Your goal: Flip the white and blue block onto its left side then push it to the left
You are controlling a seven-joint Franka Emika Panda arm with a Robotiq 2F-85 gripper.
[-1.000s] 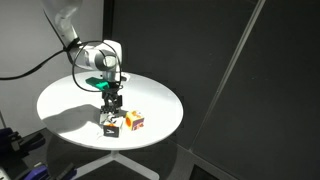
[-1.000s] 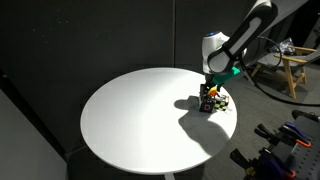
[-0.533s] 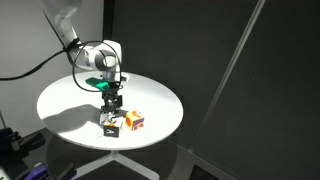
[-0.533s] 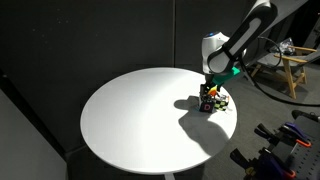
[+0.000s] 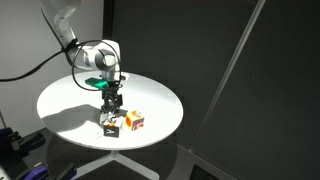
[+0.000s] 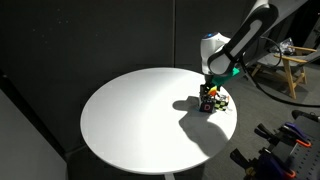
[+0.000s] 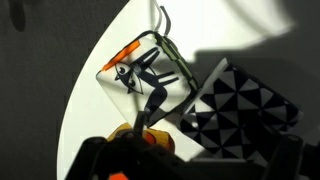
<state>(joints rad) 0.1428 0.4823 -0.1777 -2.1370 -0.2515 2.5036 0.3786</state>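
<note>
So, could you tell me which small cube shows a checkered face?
The white and blue block, right in the wrist view: its white face is dark-checkered, while the white-faced cube beside it bears a black cartoon animal.

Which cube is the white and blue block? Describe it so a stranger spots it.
On the round white table, find the cluster of cubes beneath the robot's hand. The white and blue block is the one with a dark-checkered white face; its neighbours are an orange cube and a black cube with a white mark.
</note>
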